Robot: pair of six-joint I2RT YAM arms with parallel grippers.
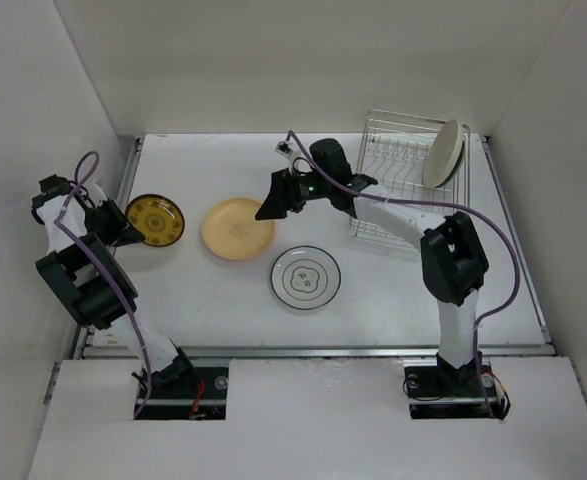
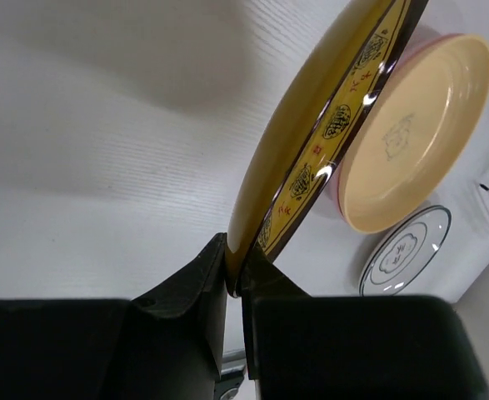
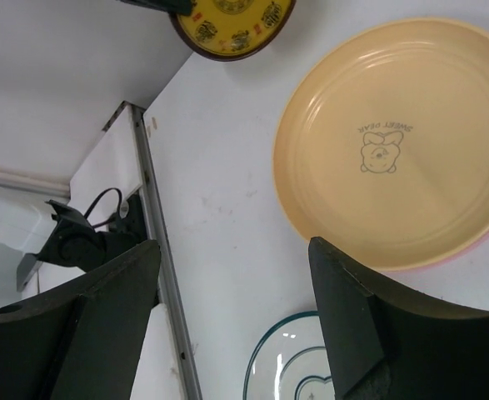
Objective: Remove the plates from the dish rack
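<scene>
We clamp the small round mustard plate (image 2: 311,158) by its rim only in the left gripper (image 2: 236,279); it can pivot and drop. The right gripper (image 3: 234,254) gapes wide. 1 cream plate (image 1: 445,153) stands in the silver wire dish rack (image 1: 393,150).

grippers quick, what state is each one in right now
Left gripper: shut on the rim of the mustard plate.
Right gripper: open, holding nothing.

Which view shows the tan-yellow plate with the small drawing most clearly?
Right wrist: the tan-yellow plate appears close, nearly whole, drawing legible. Top external shows it whole but small; left wrist shows it partly behind the held mustard plate.
</scene>
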